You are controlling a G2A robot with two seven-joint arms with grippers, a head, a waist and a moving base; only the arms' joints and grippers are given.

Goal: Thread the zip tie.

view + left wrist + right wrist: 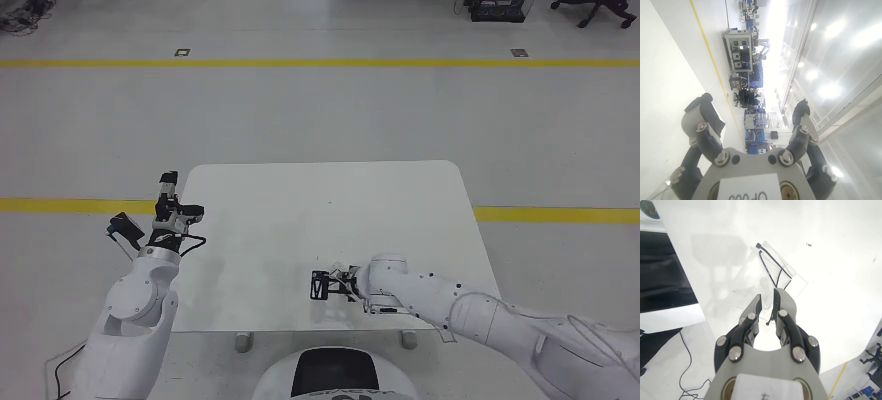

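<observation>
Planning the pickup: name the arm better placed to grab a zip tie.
Right. The right pincer, open, hangs over the zip ties on the table; the left pincer, also open, sits at the table's edge, pointing away into the room.

table: white, rounded corners | floor: pale grey | yellow lines: two, crossing the floor, one passing behind the table | floor markers: two small dark squares beside the far line
</observation>
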